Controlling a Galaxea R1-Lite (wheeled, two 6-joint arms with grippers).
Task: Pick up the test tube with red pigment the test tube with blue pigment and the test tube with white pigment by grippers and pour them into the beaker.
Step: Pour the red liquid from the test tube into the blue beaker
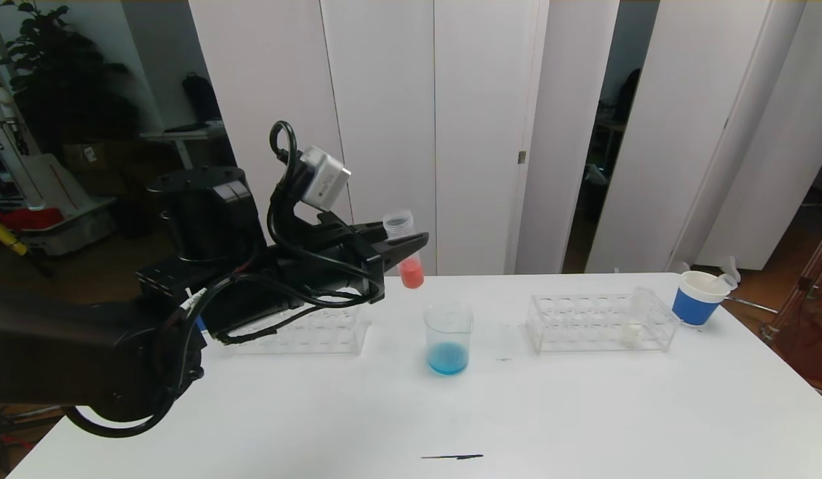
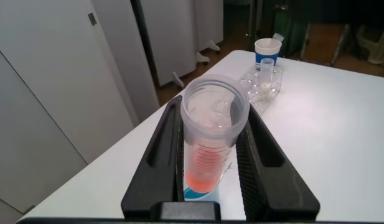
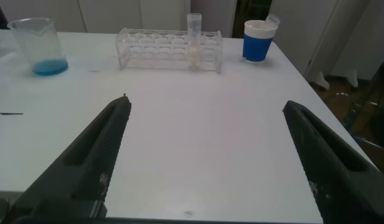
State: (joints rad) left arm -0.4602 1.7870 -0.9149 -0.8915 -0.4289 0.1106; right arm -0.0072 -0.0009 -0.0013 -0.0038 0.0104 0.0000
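My left gripper (image 1: 411,247) is shut on the test tube with red pigment (image 1: 411,269), holding it upright in the air, above and a little left of the beaker (image 1: 448,336). The beaker stands mid-table with blue liquid in its bottom. In the left wrist view the tube (image 2: 204,168) sits between the black fingers, and the blue of the beaker (image 2: 195,194) shows below it. The test tube with white pigment (image 1: 631,326) stands in the right rack (image 1: 597,322). The test tube with blue pigment is out of view. My right gripper (image 3: 205,101) hangs open over bare table, holding nothing.
A second clear rack (image 1: 317,332) sits behind my left arm, partly hidden. A white paper cup with a blue band (image 1: 700,298) stands at the far right near the table's corner. A thin dark mark (image 1: 452,457) lies near the front edge.
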